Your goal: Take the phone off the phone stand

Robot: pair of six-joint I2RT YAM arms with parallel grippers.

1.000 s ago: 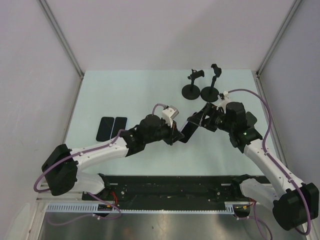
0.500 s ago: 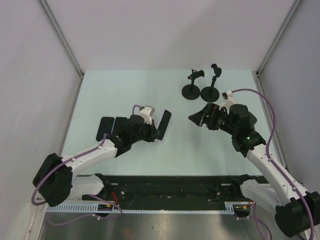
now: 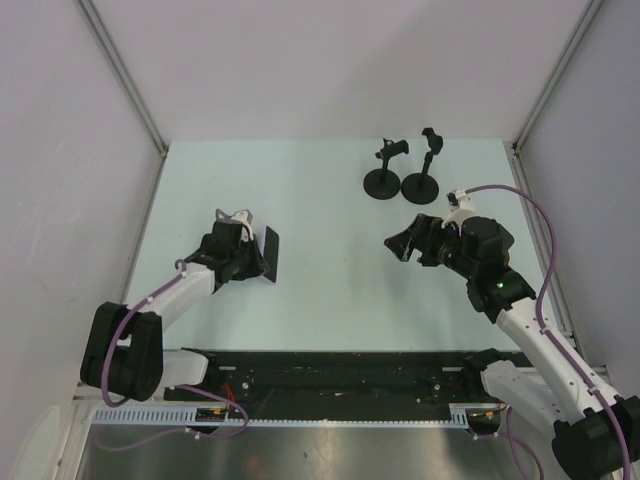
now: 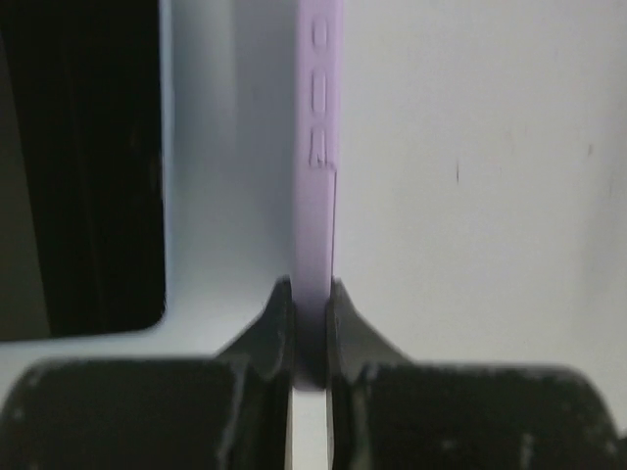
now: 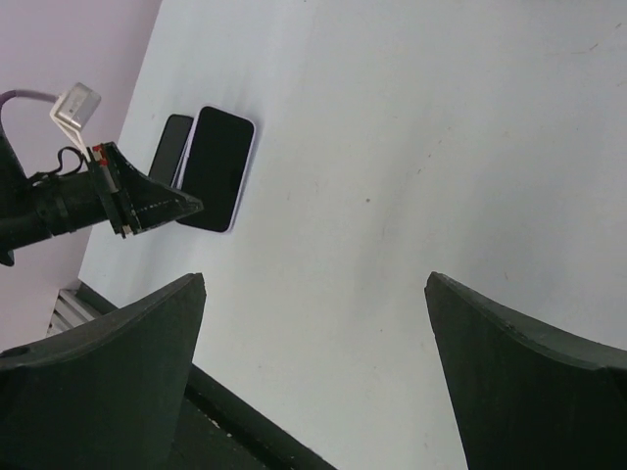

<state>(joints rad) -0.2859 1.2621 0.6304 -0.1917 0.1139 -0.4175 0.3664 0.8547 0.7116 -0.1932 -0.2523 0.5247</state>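
The phone (image 3: 269, 255) is off its phone stand (image 3: 384, 172) and pinched edge-on in the left tool (image 3: 258, 258), low over the table (image 3: 330, 290) near two flat phones (image 5: 217, 166). The second stand (image 3: 424, 165) is bare too. The right tool (image 3: 403, 243) is spread, empty. Likely only the set-down remains.

Robot lab cell, white panel walls (image 3: 350, 60) (aluminium-framed), pale table (image 3: 320, 200)

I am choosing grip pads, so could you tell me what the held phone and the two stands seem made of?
Phone in the left end effector: lilac, matte edge with moulded buttons, so probably a silicone or soft plastic case. Left-hand stand and right-hand stand: matte black, round bases, thin stems; painted metal or plastic, I cannot tell which.
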